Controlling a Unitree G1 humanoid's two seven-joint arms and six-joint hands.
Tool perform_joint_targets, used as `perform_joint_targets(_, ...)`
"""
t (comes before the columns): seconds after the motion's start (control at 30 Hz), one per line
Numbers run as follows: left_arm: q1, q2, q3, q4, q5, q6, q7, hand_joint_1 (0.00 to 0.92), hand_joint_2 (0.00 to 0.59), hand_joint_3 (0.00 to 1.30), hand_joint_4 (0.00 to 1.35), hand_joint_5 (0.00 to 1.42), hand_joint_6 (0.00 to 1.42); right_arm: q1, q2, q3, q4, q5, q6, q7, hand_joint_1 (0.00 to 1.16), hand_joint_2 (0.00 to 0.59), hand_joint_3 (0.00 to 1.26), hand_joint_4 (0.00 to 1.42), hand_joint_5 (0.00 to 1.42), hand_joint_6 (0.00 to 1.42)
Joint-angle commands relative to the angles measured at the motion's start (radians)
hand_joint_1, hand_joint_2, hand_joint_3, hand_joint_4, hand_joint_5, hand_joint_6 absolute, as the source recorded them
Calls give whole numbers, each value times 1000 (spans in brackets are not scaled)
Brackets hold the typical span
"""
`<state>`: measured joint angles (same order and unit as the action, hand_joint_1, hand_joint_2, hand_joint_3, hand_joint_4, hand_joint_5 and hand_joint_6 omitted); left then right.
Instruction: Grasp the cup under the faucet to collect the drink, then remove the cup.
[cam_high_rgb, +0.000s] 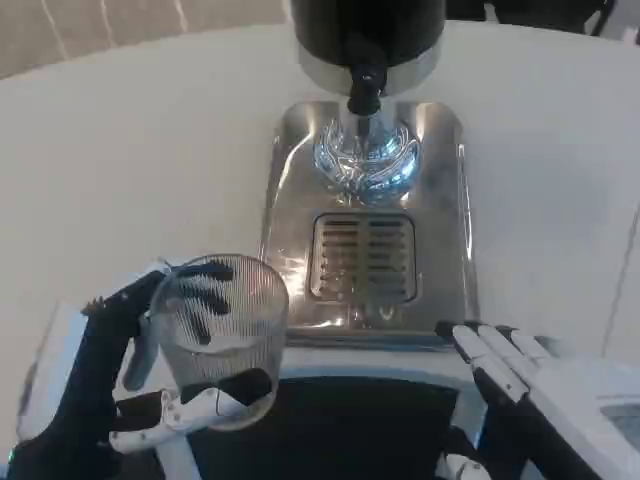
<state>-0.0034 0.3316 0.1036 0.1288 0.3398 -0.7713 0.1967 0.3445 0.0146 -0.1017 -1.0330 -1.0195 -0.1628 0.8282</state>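
Gripping the cup (222, 335) with my left hand (150, 375), I am seeing its fingers wrapping round the ribbed clear wall, dark fingers showing through the glass on the far side and the thumb pressing across the near lower side, so the hand is closing firmly on the cup and nothing else. I am holding the cup upright, off the drip tray (440, 190), just to the left of the tray's near left corner and well short of the faucet (364, 92), which is sitting up ahead and to the right of this hand. I am not able to tell whether any drink is lying inside the cup. My right hand (545, 395) is waiting near the right of the tray's front edge, its fingers lying straight and a little apart, pointing forward and left toward the tray, holding nothing; their tips are reaching just beside the tray's near rim. Between the two hands and slightly ahead, the slotted grate (363, 257) is sitting in the tray, and beyond it, under the faucet, a shiny rounded fitting (365, 160) is reflecting light. The tray is resting on the white table (120, 150), which is stretching away to the left of my left hand
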Motion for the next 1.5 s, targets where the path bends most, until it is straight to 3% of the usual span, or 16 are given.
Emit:
perform_joint_targets(0.03,-9,-6,3,2,-10,-8,0,599,33,943,1152,1390,1424,0,-9,8,-14,-5,15,9,88,539,0,0,0,0)
perform_joint_targets(1.2,-52,-3,1,55,-8,-10,1,599,32,943,1155,1376,1424,-42,-80,65,-14,-32,126,4,87,539,0,0,0,0)
perform_joint_targets(1.5,-139,-33,-12,151,16,13,30,604,23,943,1152,1376,1424,-57,-91,74,-14,-39,142,9,87,539,0,0,0,0)
